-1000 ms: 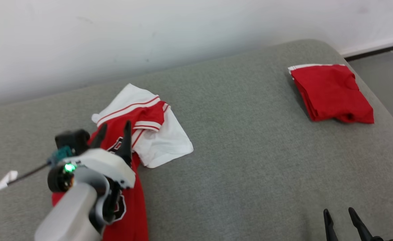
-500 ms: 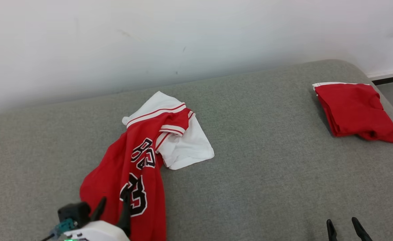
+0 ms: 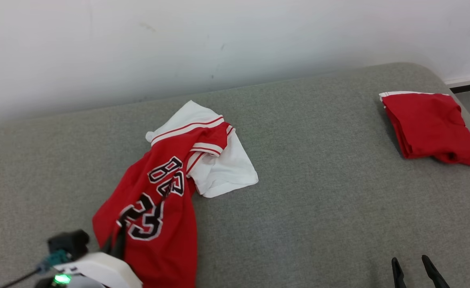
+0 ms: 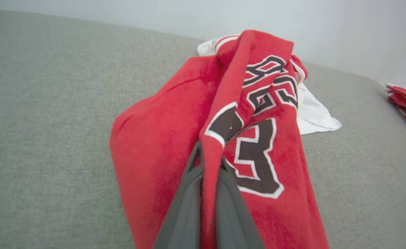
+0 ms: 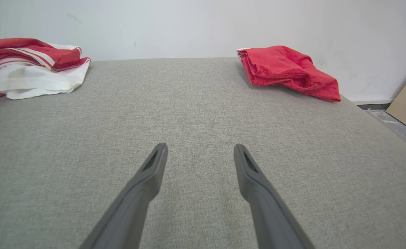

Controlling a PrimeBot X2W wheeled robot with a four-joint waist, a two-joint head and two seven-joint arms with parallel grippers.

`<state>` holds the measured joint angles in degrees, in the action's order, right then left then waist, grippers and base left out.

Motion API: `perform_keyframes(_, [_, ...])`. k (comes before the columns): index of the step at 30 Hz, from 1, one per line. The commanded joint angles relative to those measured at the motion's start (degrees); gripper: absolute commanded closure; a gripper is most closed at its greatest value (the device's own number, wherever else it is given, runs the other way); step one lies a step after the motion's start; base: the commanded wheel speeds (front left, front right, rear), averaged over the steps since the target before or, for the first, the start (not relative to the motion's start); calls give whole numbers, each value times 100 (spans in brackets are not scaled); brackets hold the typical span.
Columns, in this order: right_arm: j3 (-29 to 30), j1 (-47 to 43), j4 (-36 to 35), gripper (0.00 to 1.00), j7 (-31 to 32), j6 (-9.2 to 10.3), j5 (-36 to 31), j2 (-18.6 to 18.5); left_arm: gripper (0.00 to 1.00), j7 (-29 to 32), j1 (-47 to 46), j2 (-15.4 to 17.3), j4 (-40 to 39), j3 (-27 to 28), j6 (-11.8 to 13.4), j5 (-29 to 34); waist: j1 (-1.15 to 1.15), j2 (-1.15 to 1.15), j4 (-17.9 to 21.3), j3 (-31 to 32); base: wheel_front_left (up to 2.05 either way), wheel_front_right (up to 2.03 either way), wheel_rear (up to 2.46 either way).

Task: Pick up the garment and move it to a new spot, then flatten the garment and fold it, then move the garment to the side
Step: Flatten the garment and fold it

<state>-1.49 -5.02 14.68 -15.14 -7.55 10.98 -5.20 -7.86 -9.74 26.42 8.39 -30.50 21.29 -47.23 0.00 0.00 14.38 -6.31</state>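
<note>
The left tool has long dark grey fingers tapering to slotted tips. Its wrist shell is white and rounded, with a green light, black block, teal connector and thin dark cable. The right tool has the same fingers.

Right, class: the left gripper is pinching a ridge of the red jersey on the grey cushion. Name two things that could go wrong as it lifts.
1. The left gripper grips only a narrow ridge of the jersey near its fingertips, so the cloth may slip out when lifted.
2. The jersey lies crumpled and folded over itself. Raised from one spot, with the right gripper open and apart from it, it may bunch further and be harder to flatten.
</note>
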Motion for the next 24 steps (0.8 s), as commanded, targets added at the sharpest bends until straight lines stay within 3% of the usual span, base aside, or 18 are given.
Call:
perform_keyframes(1, [17,-16,-21,0,4,13,27,-16,100,17,-73,101,-16,42,33,19,0,0,-8,-24,0,0,0])
perform_keyframes(9, [-7,88,-12,0,4,13,39,34,100,451,-883,823,91,362,184,246,0,0,-50,-173,0,0,0])
perform_keyframes(17, [-105,268,80,0,4,13,66,8,100,1367,-1861,1343,823,120,-101,494,0,0,112,-254,0,0,0])
perform_keyframes(23, [-132,194,136,0,5,13,112,82,100,1497,-2177,1557,1564,-27,-280,679,0,0,258,-278,0,0,0])
perform_keyframes(24, [-145,192,147,0,5,13,107,85,90,1464,-2216,1547,1693,-41,-299,683,0,0,269,-278,0,0,0])
